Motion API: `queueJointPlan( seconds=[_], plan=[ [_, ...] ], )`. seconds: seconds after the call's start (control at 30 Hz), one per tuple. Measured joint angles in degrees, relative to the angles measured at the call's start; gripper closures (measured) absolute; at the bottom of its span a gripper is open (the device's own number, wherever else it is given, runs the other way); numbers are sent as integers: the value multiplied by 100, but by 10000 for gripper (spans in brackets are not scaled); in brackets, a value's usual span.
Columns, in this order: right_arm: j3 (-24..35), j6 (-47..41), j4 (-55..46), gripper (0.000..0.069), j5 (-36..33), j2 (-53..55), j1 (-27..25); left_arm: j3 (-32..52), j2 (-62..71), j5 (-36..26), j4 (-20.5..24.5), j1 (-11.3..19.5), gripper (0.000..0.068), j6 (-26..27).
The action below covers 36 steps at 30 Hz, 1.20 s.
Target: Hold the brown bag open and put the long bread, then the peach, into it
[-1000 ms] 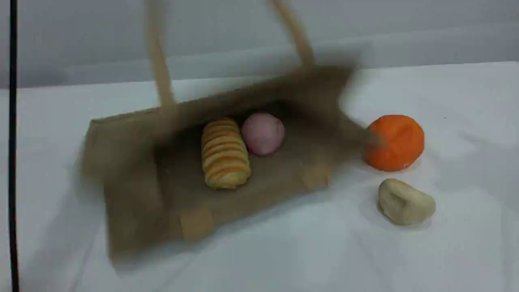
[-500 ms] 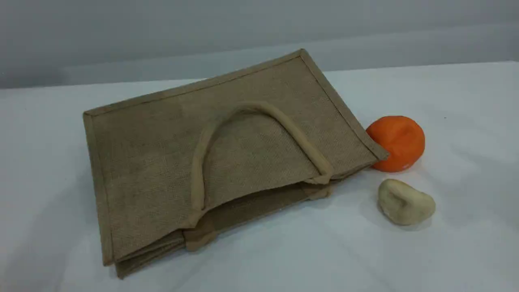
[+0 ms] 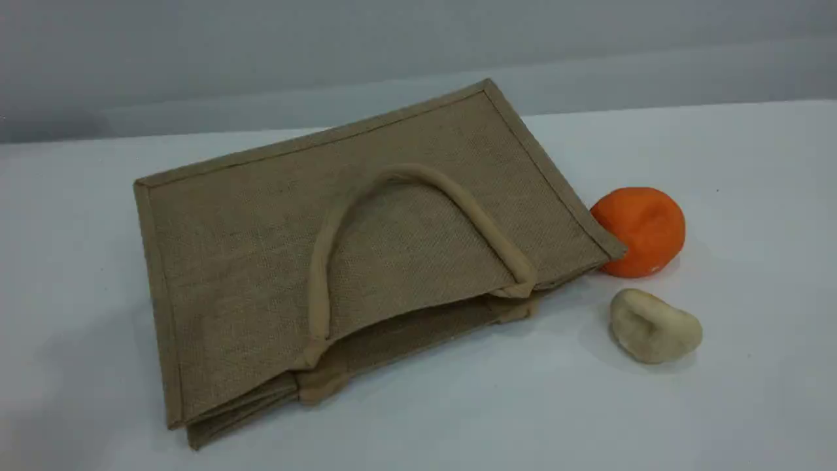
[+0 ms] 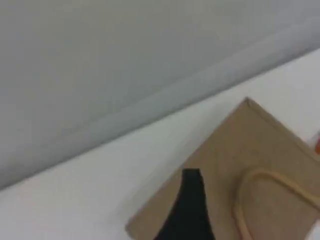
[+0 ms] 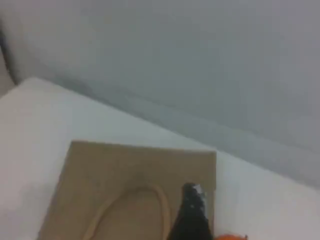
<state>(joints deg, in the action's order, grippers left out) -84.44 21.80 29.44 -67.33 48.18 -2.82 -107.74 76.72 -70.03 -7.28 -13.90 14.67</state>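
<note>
Left gripper [image 4: 191, 181] hung clear above the bag [image 4: 250, 145], one dark fingertip at the bottom edge of its wrist view. Nothing was between it and the cloth. With the second finger out of frame, I could not tell whether the jaws stood apart. Right gripper [image 5: 193, 196] also hung above the bag with jaws spread and nothing in them, its tip over the panel's right edge. Neither gripper appeared in the scene view.

Bag [image 3: 261, 248] lay flat on its side in the centre-left of the scene view, mouth toward the lower edge and nearly closed. The upper handle [image 3: 418, 173] was draped in an arch over the top panel. The lower handle peeked out at the mouth. No gripper held the mouth open, which fits a bag let down to rest.

Bread and peach showed in no view. No part of the table [image 3: 752, 163] in view carried them, so they were probably inside, under the top panel. This is a judgement, not an observation. The panel gave no clear bulge.

Orange ball [image 3: 644, 229] sat at centre right, touching or just beside the bag's right corner. Beige lump [image 3: 654, 327] lay just below it, apart from the bag. Neither belongs to the task, so leaving them out was correct.
</note>
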Motion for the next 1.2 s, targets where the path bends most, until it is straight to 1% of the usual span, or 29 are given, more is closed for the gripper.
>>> queueJointPlan(
  seconds=[0.1, 0.2, 0.4, 0.57, 0.67, 0.8, 1.03, 1.1, 1.2],
  plan=[
    [5, -142, -81, 169, -310, -587, 0, 838, -721, -1, -22, 0, 99, 0],
    [118, -294, -139, 169, -288, -1084, 0, 1623, -1465, -2, -22, 0, 99, 0],
    [736, -338, -139, 169, -284, -2033, 0, 2947, -2989, -1, -78, 0, 99, 0],
    [1512, -413, -158, 169, -265, -2858, 0, 3811, -4266, -1, -78, 0, 99, -8],
    [2004, -682, -280, 169, -265, -3303, 0, 4276, -4976, -1, -84, 0, 99, -42],
    [2668, -930, -455, 169, -265, -3835, 0, 4951, -5842, -1, -343, 0, 99, -54],
    [3866, -989, -1344, 169, -258, -4451, 0, 6254, -6977, -1, -340, 0, 99, -52],
    [4218, -1018, -1605, 169, -136, -4511, 0, 6605, -7136, 1, -350, 0, 99, -52],
    [4754, -1018, -1725, 169, 304, -4519, 0, 7080, -7184, 89, -350, 0, 99, -52]
  ],
)
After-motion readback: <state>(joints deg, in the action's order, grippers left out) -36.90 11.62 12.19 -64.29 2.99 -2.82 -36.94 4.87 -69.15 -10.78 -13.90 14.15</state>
